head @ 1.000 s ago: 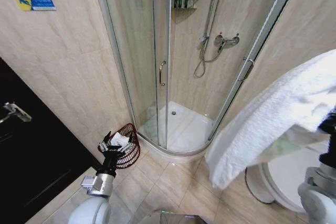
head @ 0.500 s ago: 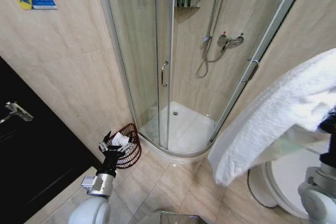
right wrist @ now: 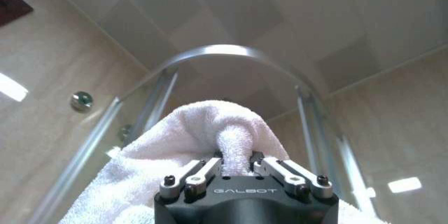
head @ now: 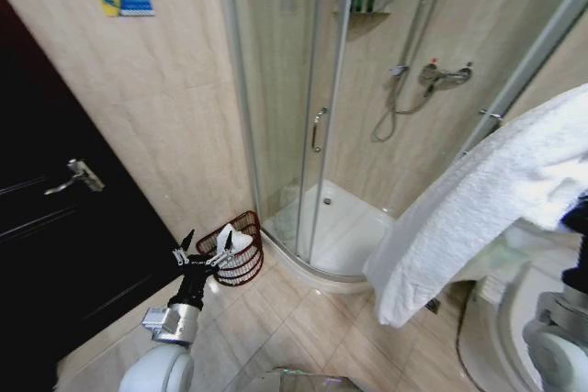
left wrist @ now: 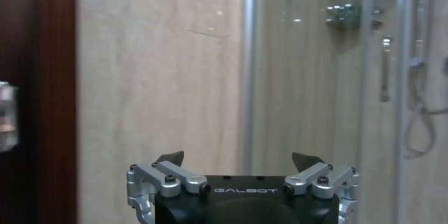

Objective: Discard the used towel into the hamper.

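Carry step: right gripper (right wrist: 238, 167) pinching thick white terry towel (head: 478, 208), right of frame. Left gripper (head: 204, 257) wide, idle lower left. Next: w/ towel over dark red-brown wicker hamper (head: 246, 268), lower centre-left.

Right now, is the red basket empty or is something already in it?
Not empty. The hamper stands upright on the floor tiles by the shower, and something white pokes above its rim. What it is, I cannot tell.
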